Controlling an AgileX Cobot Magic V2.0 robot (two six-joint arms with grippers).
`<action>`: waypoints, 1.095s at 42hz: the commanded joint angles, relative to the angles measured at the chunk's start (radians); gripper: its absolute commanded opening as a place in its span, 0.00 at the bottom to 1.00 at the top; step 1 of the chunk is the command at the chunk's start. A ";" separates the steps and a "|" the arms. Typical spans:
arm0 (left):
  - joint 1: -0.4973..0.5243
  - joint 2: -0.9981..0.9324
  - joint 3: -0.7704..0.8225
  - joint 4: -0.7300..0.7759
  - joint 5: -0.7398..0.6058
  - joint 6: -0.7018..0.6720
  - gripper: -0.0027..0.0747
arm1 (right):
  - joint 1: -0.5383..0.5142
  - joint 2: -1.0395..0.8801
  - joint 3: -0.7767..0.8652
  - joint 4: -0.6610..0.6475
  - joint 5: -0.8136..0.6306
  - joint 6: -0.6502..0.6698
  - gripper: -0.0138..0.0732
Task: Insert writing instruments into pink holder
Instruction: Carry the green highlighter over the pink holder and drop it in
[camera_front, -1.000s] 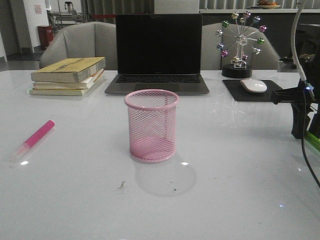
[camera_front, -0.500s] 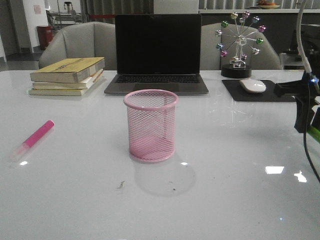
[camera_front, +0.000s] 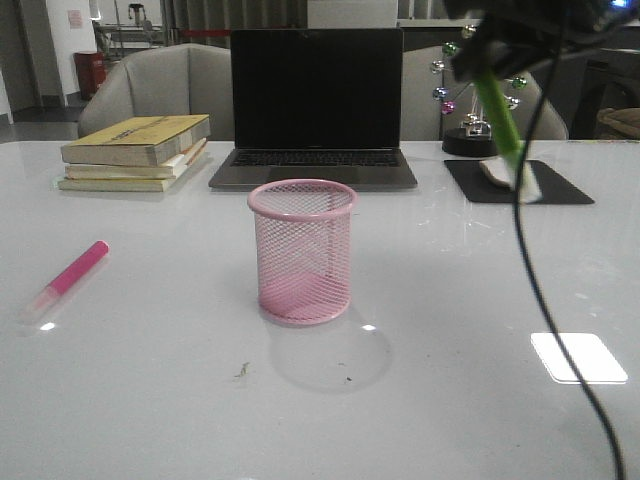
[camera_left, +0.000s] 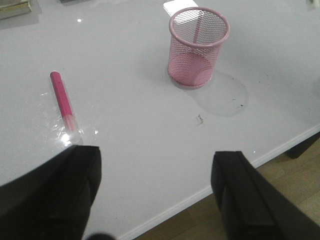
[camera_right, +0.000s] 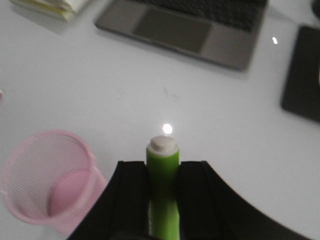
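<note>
Left gripper: fingers spread wide, nothing between them, hovering over the near table edge. Pink marker: flat on the table to the left, well apart from the cup. Pink cup: upright at mid-table, no marker inside. Right gripper: raised at the right, clamped on the green marker, which hangs tilted, pale cap lowest, before the mouse pad. Behind: laptop, books
</note>
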 joint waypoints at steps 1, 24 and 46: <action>-0.008 0.008 -0.027 -0.015 -0.075 -0.002 0.72 | 0.101 -0.028 -0.022 0.006 -0.246 -0.010 0.36; -0.008 0.008 -0.027 -0.015 -0.077 -0.002 0.72 | 0.257 0.319 -0.020 0.003 -0.713 0.037 0.37; -0.008 0.008 -0.027 -0.015 -0.078 -0.002 0.72 | 0.233 0.087 -0.020 0.003 -0.378 -0.033 0.68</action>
